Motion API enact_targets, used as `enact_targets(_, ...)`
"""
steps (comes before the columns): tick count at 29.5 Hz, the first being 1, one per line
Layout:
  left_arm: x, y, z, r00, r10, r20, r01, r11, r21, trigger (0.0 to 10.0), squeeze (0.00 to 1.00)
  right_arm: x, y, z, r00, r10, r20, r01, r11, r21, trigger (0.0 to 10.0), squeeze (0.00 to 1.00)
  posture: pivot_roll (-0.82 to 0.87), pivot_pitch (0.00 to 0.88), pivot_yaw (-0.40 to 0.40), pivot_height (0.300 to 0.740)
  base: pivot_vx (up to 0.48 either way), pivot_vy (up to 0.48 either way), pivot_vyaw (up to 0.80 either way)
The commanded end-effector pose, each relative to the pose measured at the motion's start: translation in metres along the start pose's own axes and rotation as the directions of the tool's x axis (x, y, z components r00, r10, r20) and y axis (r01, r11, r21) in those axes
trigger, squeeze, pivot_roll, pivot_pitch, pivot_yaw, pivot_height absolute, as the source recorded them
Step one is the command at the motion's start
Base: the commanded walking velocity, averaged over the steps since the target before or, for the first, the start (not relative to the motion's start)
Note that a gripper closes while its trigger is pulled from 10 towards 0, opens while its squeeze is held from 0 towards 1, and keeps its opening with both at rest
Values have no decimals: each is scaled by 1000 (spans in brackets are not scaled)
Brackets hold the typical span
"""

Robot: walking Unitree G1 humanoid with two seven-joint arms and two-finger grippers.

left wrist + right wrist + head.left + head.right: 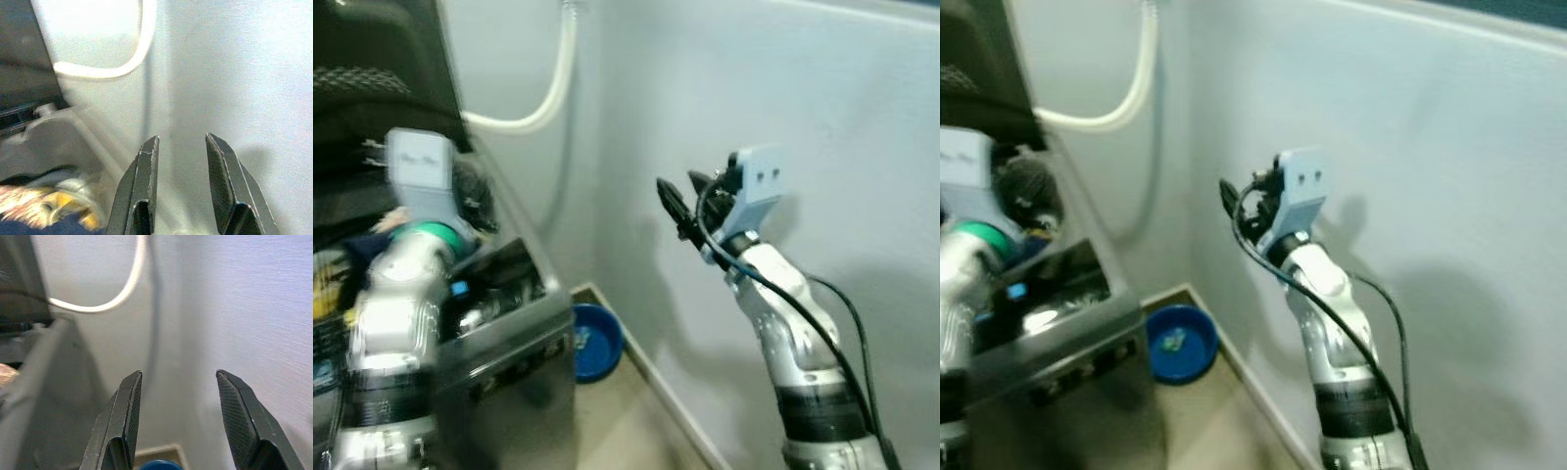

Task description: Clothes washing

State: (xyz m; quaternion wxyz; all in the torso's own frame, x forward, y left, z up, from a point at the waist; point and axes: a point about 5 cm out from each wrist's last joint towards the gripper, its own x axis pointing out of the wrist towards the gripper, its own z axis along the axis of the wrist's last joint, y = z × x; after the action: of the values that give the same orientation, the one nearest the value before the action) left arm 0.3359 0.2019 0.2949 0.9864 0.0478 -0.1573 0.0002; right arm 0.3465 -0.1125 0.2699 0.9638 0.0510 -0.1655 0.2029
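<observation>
Holding my left gripper (181,147) and right gripper (178,382) open and empty, I count one round blue bowl (592,340) beside one grey washing machine (509,362).

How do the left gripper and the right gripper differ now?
The left gripper is over the washer, above the clothes; the right gripper is raised beside the washer, towards the wall. In the wrist views the right jaws stand wider apart than the left. Both are open and hold nothing.
</observation>
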Motion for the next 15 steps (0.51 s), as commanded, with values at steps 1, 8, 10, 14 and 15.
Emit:
enact_targets(1,-10,17,3,995,93,25,-93,996,-10,10000,0,3,10,0,999,35,3,-35,999,17,10000,0,9,69,-82,740,0,480,0)
enact_targets(8,-20,25,2,987,158,21,-158,987,-3,10000,0,8,18,-1,997,73,5,-73,997,28,10000,0,25,62,-98,740,0,137,0)
enact_targets(10,-23,26,3,985,170,17,-170,985,-1,10000,0,8,19,-1,997,79,3,-79,997,27,10000,0,25,61,-98,740,0,0,0)
enact_targets(14,-26,29,3,981,193,-5,-193,980,42,10000,0,8,20,-2,996,84,-2,-84,996,24,10000,0,28,62,-96,740,0,0,0)
enact_targets(15,-26,29,3,981,193,-5,-193,980,42,10000,0,8,20,-2,996,84,-2,-84,996,24,10000,0,28,62,-96,740,0,0,0)
